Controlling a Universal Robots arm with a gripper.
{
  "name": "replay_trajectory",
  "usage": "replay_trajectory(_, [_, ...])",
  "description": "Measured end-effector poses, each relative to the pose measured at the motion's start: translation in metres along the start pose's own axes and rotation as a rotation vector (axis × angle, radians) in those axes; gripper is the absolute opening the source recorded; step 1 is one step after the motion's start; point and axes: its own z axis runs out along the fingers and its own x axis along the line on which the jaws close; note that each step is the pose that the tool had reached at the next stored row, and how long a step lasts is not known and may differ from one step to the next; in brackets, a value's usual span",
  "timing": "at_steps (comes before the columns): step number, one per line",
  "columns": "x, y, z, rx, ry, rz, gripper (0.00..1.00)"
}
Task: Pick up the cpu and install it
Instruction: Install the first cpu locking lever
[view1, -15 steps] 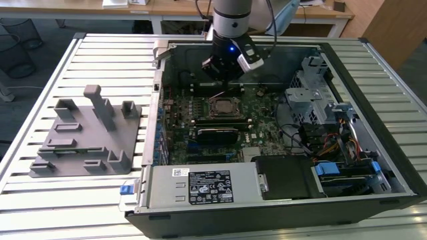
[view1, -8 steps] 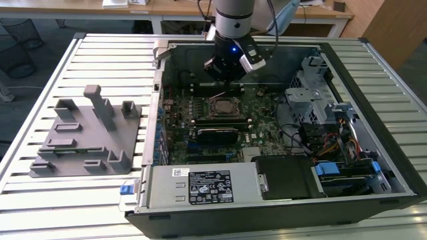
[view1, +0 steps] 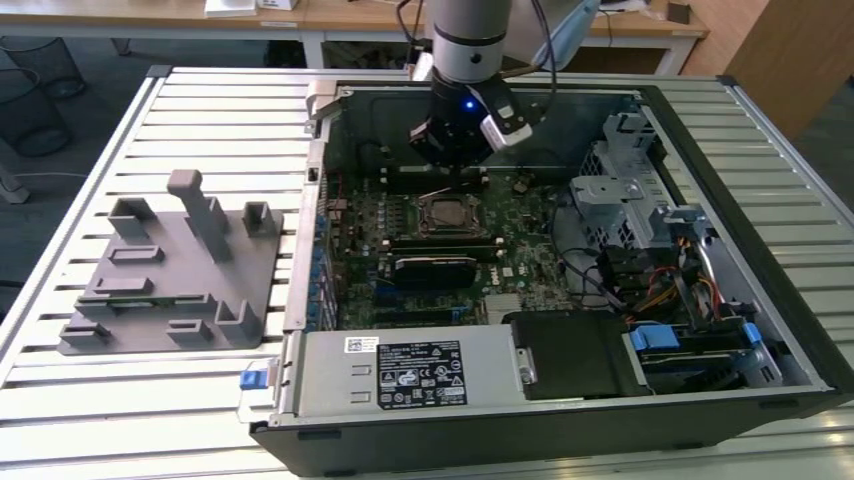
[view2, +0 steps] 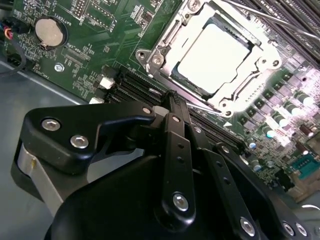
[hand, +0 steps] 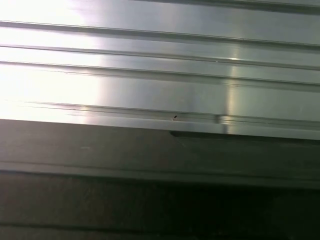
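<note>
Glossy, seemingly metal cpu (view2: 212, 57) top

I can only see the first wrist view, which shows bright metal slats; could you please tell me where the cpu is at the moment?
Observer: In the second wrist view the cpu lies inside the socket frame on the motherboard.
Operator: Thank you. Where is the claw?
Observer: In the exterior view the claw hangs inside the open computer case, over the motherboard beside the socket.
Operator: And the grey tray?
Observer: The grey tray sits on the slatted table, to the exterior view's left of the case.
</note>
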Motion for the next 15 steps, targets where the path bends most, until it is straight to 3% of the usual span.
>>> replay_trajectory(15, [-0.0044, -0.0003, 0.0149, 0.0000, 0.0001, 0.000, 0.11])
